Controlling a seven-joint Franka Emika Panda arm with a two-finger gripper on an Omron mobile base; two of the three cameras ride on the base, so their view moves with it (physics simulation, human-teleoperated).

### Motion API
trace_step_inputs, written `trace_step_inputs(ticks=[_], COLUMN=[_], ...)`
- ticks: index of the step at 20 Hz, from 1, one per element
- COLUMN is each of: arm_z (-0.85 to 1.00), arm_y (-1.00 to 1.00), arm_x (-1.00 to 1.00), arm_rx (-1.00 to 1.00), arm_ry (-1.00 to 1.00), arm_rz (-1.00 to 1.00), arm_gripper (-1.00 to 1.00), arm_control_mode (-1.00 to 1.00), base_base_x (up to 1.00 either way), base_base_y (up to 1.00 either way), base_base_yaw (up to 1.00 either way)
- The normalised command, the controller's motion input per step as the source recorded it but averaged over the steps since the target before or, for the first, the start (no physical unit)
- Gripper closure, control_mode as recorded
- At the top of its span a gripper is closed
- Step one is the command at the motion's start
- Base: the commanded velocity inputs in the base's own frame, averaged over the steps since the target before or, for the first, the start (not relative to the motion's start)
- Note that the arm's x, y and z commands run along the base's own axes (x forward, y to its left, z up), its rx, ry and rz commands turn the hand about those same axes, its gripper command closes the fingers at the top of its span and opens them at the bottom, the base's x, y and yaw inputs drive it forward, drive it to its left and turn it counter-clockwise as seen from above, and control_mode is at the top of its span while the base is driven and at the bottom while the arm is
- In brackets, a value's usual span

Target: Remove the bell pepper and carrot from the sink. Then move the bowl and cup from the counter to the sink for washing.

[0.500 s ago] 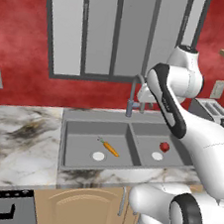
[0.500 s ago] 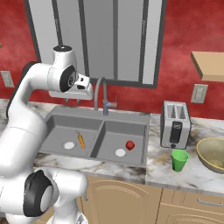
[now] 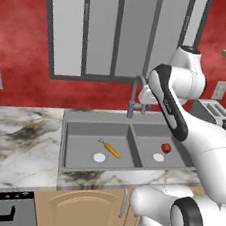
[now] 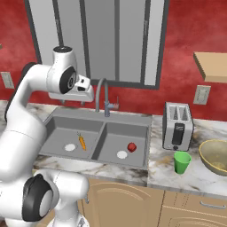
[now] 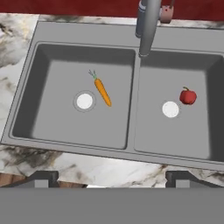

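Note:
The grey double sink (image 5: 87,33) lies straight below my gripper (image 5: 111,179), which hangs high over its front edge, open and holding nothing. An orange carrot (image 5: 103,91) lies in the left basin beside the white drain. A red bell pepper (image 5: 187,96) sits in the right basin by the other drain. From the right base view, the carrot (image 4: 82,142) and pepper (image 4: 131,146) lie in the sink (image 4: 102,116). On the marble counter (image 4: 177,177) to its right stand the green cup (image 4: 181,162) and the olive-yellow bowl (image 4: 215,156).
The tall curved faucet (image 4: 103,95) rises behind the basin divider, close to my hand. A silver toaster (image 4: 177,120) stands behind the cup. A wooden shelf (image 4: 210,66) hangs above the bowl. Left of the sink runs open marble counter (image 3: 16,137).

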Motion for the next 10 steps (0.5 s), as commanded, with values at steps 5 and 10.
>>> trace_step_inputs(ticks=[5, 10], arm_z=[-0.01, -0.04], arm_y=[0.16, 0.27], arm_x=[-0.12, -0.08], arm_rx=[0.0, 0.0], arm_ry=[-0.02, 0.0], arm_rz=[0.01, 0.0], arm_gripper=[-1.0, -1.0], arm_control_mode=[-1.0, -1.0], base_base_x=[0.0, 0.0], base_base_y=[0.0, 0.0], base_base_yaw=[0.0, 0.0])
